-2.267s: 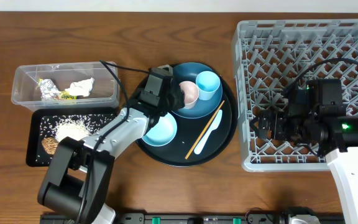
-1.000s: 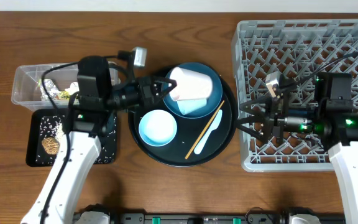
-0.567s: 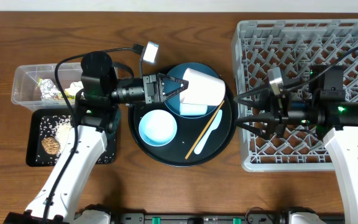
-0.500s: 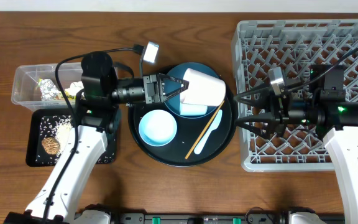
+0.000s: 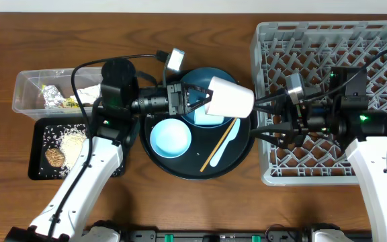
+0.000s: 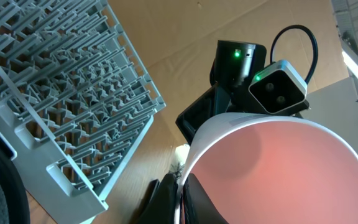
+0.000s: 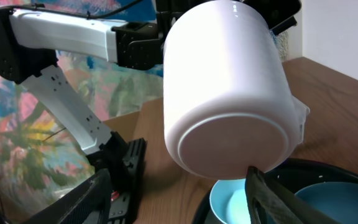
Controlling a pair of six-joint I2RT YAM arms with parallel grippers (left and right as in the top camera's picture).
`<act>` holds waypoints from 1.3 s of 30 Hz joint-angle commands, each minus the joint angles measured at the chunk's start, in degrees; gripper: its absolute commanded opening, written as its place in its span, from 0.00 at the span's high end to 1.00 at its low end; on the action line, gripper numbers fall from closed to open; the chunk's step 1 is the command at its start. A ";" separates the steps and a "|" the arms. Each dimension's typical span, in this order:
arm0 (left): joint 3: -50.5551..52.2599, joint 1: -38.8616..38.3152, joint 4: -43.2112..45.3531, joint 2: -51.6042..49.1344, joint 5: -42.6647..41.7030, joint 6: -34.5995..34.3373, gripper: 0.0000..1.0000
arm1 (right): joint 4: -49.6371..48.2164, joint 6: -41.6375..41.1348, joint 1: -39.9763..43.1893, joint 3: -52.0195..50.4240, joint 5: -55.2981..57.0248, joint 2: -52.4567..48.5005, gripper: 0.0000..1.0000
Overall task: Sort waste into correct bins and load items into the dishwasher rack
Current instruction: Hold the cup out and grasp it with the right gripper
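Note:
My left gripper (image 5: pixel 203 99) is shut on the rim of the pink cup (image 5: pixel 230 99), which is white outside and pink inside (image 6: pixel 278 174). It holds the cup on its side above the large dark blue dish (image 5: pixel 207 77). My right gripper (image 5: pixel 267 115) is open, with its fingers spread just past the cup's base (image 7: pixel 229 87) and not touching it. The pale bowl (image 5: pixel 170 138), wooden chopstick (image 5: pixel 220 141) and white spoon (image 5: pixel 228 142) lie on the round black tray (image 5: pixel 180 165). The light blue cup (image 5: pixel 210 118) is partly hidden under the pink cup. The grey rack (image 5: pixel 261 40) stands at the right.
The clear tub (image 5: pixel 25 87) at the left holds the snack wrapper (image 5: pixel 56 101) and the tissue (image 5: pixel 89 94). The flat black tray (image 5: pixel 39 168) in front of it holds rice (image 5: pixel 72 140) and the brown lump (image 5: pixel 54 156). My right arm reaches across the rack's left side.
My left gripper lifted the pink cup from the dish and carried it right, toward the rack. My right gripper opened and moved left to meet the cup's base.

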State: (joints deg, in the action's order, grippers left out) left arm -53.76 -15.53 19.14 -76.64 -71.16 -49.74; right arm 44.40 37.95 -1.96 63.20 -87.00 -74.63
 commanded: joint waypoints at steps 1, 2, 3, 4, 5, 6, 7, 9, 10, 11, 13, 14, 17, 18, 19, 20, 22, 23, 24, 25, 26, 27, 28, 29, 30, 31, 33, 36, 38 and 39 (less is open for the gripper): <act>-0.70 -1.01 0.28 -0.22 0.00 -0.09 0.94 | -0.87 0.66 -1.79 0.55 -2.32 0.04 0.36; -0.70 -1.01 0.31 -0.22 -0.20 -0.09 0.94 | -1.18 0.66 -1.79 0.55 -2.32 0.04 0.35; -0.70 -1.01 0.28 -0.22 -0.31 -0.09 0.94 | -1.49 0.63 -1.77 0.55 -2.32 0.04 0.35; -0.70 -1.01 0.28 -0.20 -0.44 -0.09 0.94 | -1.84 0.66 -1.75 0.55 -2.32 0.04 0.35; -0.70 -1.01 0.28 -0.20 -0.59 -0.09 0.94 | -2.21 0.66 -1.70 0.55 -2.32 0.04 0.34; -0.70 -1.01 0.28 -0.20 -0.63 -0.09 0.94 | -2.64 0.66 -1.70 0.55 -2.32 0.04 0.32; -0.70 -1.01 0.31 -0.20 -0.61 -0.09 0.94 | -3.08 0.63 -1.70 0.55 -2.32 0.04 0.31; -0.70 -1.01 0.28 -0.20 -0.63 -0.09 0.93 | -4.02 0.66 -1.73 0.55 -2.29 0.04 0.29; -0.70 -1.01 0.28 -0.20 -0.83 -0.09 0.94 | -4.42 0.66 -1.73 0.55 -2.08 0.04 0.28; -0.70 -1.01 0.31 -0.20 -1.14 -0.11 0.94 | -4.74 0.63 -1.73 0.55 -1.42 0.04 0.28; -0.70 -0.96 0.31 -0.20 -1.81 -0.09 0.94 | -4.85 0.63 -1.70 0.55 0.44 0.04 0.27; -0.70 -0.94 0.31 -0.20 -1.97 -0.09 0.94 | -4.83 0.39 -1.70 0.55 1.77 0.04 0.26; -0.70 -0.94 0.33 -0.20 -1.92 -0.09 0.94 | -4.85 -0.68 -1.70 0.55 5.42 0.04 0.26; -0.70 -0.94 0.33 -0.20 -1.92 -0.09 0.94 | -4.83 -0.87 -1.70 0.55 6.21 0.04 0.26; -0.70 -0.94 0.33 -0.20 -1.92 -0.09 0.94 | -4.83 -1.14 -1.70 0.55 6.86 0.04 0.26; -0.70 -0.94 0.33 -0.20 -1.92 -0.09 0.94 | -4.81 -1.44 -1.70 0.55 7.39 0.04 0.26; -0.70 -0.94 0.33 -0.20 -1.95 -0.09 0.94 | -4.79 -2.78 -1.70 0.55 9.40 0.04 0.25; -0.70 -0.94 0.33 -0.20 -1.92 -0.09 0.94 | -4.79 -3.43 -1.70 0.55 10.49 0.04 0.24; -0.70 -0.94 0.33 -0.20 -1.92 -0.09 0.94 | -4.79 -3.67 -1.70 0.55 11.21 0.04 0.24; -0.70 -0.94 0.33 -0.20 -1.92 -0.09 0.94 | -4.76 -3.69 -1.66 0.55 11.63 0.04 0.24; -0.70 -0.94 0.33 -0.20 -1.92 -0.09 0.94 | -4.76 -3.69 -1.57 0.55 11.74 0.04 0.24; -0.70 -0.94 0.33 -0.20 -1.95 -0.09 0.94 | -4.76 -3.72 -1.31 0.55 11.72 0.04 0.24; -0.70 -0.94 0.33 -0.20 -1.95 -0.09 0.94 | -4.79 -3.85 -1.03 0.55 11.72 0.04 0.23; -0.70 -0.94 0.33 -0.20 -1.95 -0.09 0.94 | -4.79 -3.85 -0.61 0.55 11.54 0.04 0.23; -0.70 -0.94 0.31 -0.20 -1.92 -0.09 0.94 | -4.81 -3.85 -0.35 0.55 11.04 0.04 0.23; -0.70 -0.94 0.31 -0.20 -1.92 -0.09 0.94 | -4.92 -3.82 -0.13 0.55 9.88 0.04 0.23; -0.70 -0.94 0.31 -0.20 -1.90 -0.07 0.94 | -5.77 -3.82 -0.09 0.55 7.06 0.04 0.23; -0.70 -0.90 0.28 -0.20 -1.64 0.07 0.94 | -7.87 -3.82 -0.09 0.55 1.70 0.04 0.23; -0.70 -0.90 0.28 -0.20 -1.46 0.37 0.94 | -9.40 -3.82 -0.09 0.55 -2.40 0.04 0.23; -0.70 -0.90 0.28 -0.20 -1.46 0.37 0.94 | -10.05 -4.33 -0.11 0.55 -2.38 0.04 0.23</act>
State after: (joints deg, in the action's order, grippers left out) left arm -53.76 -16.40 19.11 -76.66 -71.81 -49.71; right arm 35.24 34.48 -2.44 63.20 -82.41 -74.63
